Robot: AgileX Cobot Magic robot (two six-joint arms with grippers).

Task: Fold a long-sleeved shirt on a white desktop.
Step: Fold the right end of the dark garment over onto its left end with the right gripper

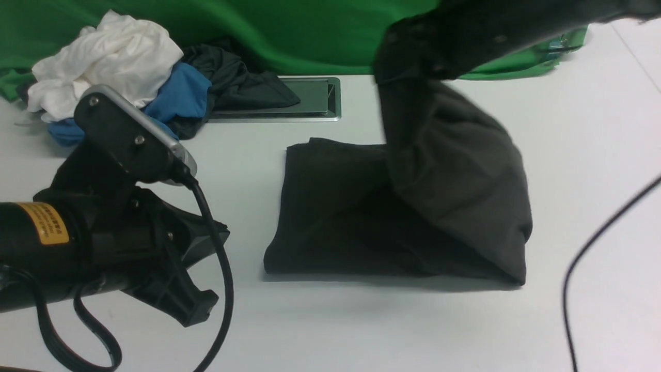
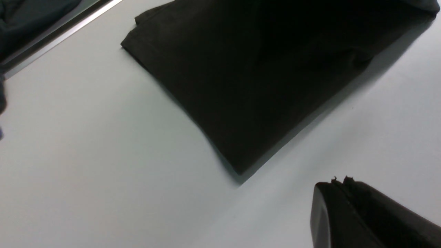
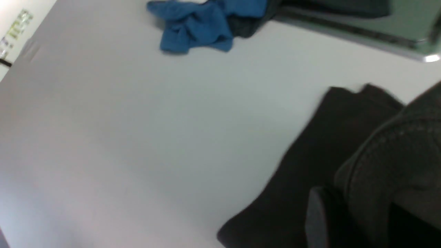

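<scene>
Roughly, left to right as we see it:
Left gripper (image 1: 199, 274): clenched on nothing, hovering off the shirt's left edge.
Left wrist view: only we get the crisp folded corner here.
Long-sleeved shirt (image 1: 335, 206): dark charcoal, mid white desktop (image 1: 594, 155), folded flat on the left, right half lifted in a draped sheet.
Right gripper (image 3: 348, 213): grasping that raised fabric; front view hides its jaws.
Right wrist view: adds blue garment (image 3: 203, 26) beyond.
</scene>
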